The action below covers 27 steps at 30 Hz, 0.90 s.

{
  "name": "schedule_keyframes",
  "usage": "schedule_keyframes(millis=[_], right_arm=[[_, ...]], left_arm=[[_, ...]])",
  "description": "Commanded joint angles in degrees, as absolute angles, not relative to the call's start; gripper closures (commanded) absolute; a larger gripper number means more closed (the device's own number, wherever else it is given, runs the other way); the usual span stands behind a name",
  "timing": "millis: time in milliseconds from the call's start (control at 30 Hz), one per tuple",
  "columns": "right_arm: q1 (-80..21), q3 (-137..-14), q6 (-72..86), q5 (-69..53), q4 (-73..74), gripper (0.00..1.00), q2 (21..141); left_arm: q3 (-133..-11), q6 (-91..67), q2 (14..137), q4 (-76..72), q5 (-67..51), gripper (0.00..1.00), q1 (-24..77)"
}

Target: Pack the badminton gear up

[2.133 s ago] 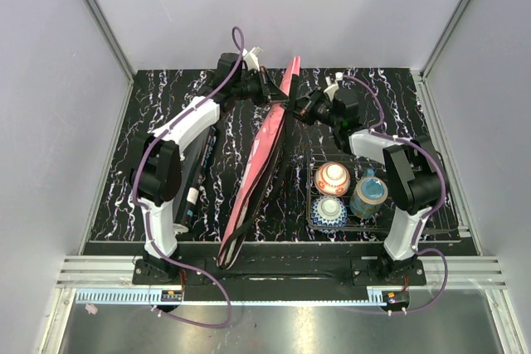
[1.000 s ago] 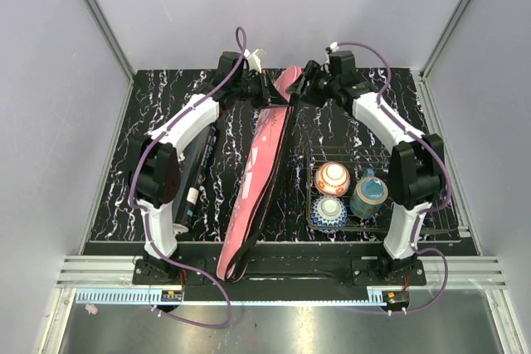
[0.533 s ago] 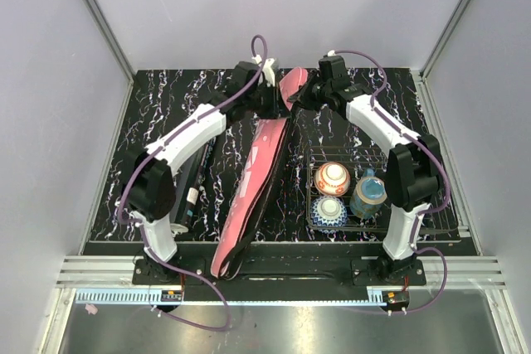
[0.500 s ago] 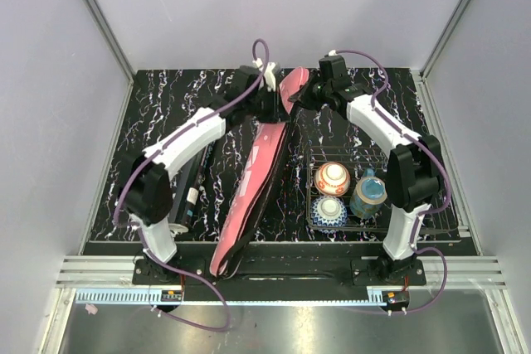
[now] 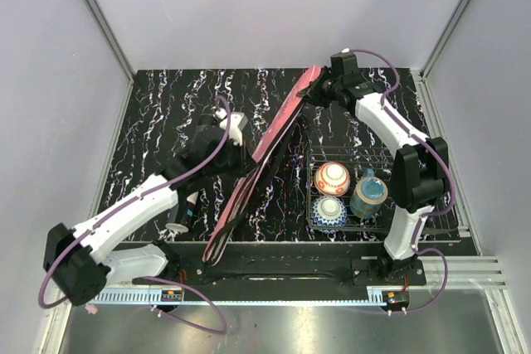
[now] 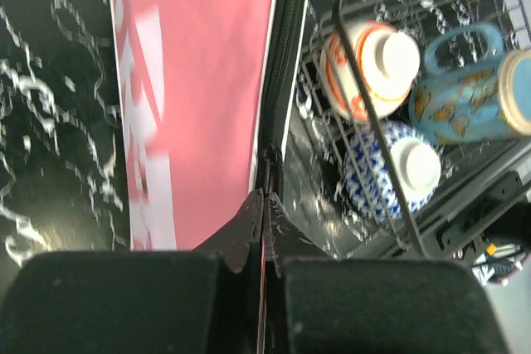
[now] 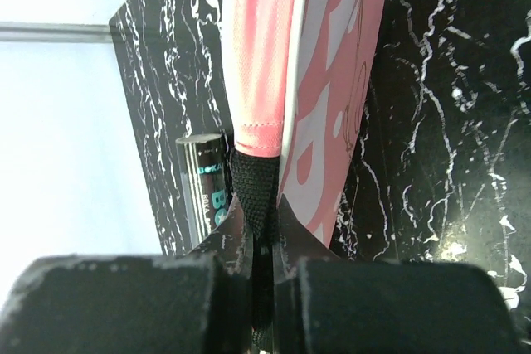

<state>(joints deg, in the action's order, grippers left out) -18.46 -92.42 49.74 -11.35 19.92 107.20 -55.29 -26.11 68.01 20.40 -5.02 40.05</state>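
Note:
The long pink racket cover [image 5: 270, 143] lies diagonally across the table, far end to the right, near end at the front edge. My right gripper [image 5: 319, 89] is shut on the black webbing strap [image 7: 255, 184] at the cover's far end [image 7: 307, 55]. My left gripper [image 5: 246, 163] is at mid-length, shut on the cover's black zipper edge [image 6: 274, 134], with a thin pink strip between its fingertips [image 6: 249, 217]. The black tube [image 7: 203, 180] lies left of the cover. In the top view my left arm hides most of it.
A black wire basket [image 5: 377, 221] stands right of the cover, holding a red-patterned bowl [image 5: 332, 177], a blue-patterned bowl [image 5: 330, 211] and a blue cup [image 5: 369, 194]. In the left wrist view the basket [image 6: 365, 122] is close beside the zipper edge. Grey walls enclose the table.
My left gripper has slid from the cover's far end down to mid-length along its edge. The right gripper has shut on the strap, and the far end has swung right.

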Motion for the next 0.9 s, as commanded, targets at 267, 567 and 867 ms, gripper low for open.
schedule_keyframes(millis=[267,567,867], right_arm=[[-5.5,-96.8,52.8,-5.6,12.0,1.0,106.0],[3.0,-102.3,53.3,-6.9,13.5,1.0,109.9],[7.5,-106.0,53.4,-10.5,14.6,1.0,114.2]], left_arm=[[-39.0,-34.9,50.6,33.1,-4.7,1.0,41.1],[-36.1,-38.3,46.2,36.5,-4.7,1.0,41.4],[-33.0,-42.2,46.2,35.1,-2.2,1.0,41.4]])
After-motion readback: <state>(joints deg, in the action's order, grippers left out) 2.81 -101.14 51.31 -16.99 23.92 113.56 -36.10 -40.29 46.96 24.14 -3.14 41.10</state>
